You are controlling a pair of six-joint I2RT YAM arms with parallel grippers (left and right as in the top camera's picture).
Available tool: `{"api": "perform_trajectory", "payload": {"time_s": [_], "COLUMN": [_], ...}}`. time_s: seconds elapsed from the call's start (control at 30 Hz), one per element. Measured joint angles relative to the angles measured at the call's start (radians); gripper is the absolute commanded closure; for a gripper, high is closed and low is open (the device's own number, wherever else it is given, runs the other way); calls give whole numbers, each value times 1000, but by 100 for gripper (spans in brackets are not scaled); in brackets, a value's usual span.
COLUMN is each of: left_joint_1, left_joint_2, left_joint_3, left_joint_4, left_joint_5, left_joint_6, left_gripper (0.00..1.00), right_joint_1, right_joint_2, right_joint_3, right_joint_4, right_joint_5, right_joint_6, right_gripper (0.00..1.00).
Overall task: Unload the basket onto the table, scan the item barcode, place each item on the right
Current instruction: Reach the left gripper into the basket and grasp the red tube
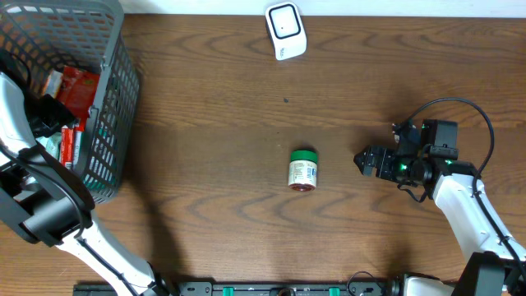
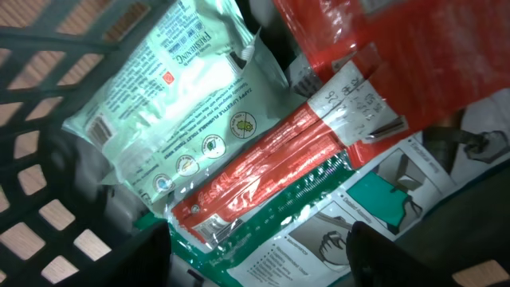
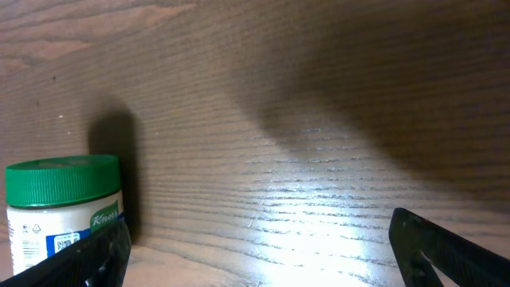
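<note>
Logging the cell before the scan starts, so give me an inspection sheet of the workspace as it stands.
Surface: brown wooden table, no spills seen.
Job's things: green-lidded jar mid-table; white scanner at the far edge.
Clutter: grey basket at left, holding red and pale-green packets.
Tools: left tool open inside the basket, over the packets; right tool open, right of the jar, apart from it.
Cables: black cable looping over the right arm.
Surroundings: nothing seen.

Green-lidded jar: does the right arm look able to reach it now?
Probably yes. The jar rests on open table just ahead of the right claw, whose jaws stand open toward it, nothing between them.
</note>
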Motion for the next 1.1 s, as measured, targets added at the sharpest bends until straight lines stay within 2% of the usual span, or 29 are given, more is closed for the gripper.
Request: {"api": "perform_trajectory", "payload": {"time_s": [0.37, 0.63, 0.73, 0.9, 1.0, 1.1], "left_joint_1": [0, -1, -2, -8, -10, -11], "left_joint_2": [2, 2, 1, 0, 0, -2], "left_joint_3": [-99, -239, -272, -277, -277, -274], "left_joint_4": [107, 262, 298, 312, 312, 304], "left_joint_5": [0, -3, -2, 5, 9, 8], "left_joint_6": [0, 23, 26, 42, 43, 44], "left_gripper": [29, 29, 46, 68, 91, 93], "right_joint_1": [0, 0, 0, 0, 0, 0], "right_joint_2": [0, 0, 0, 0, 0, 0], "right_joint_3": [0, 0, 0, 0, 0, 0], "right_joint_4": [2, 2, 3, 5, 5, 5], "right_joint_5": [0, 0, 0, 0, 0, 0], "right_joint_6": [0, 0, 0, 0, 0, 0], "right_gripper": [1, 1, 1, 1, 1, 1]}}
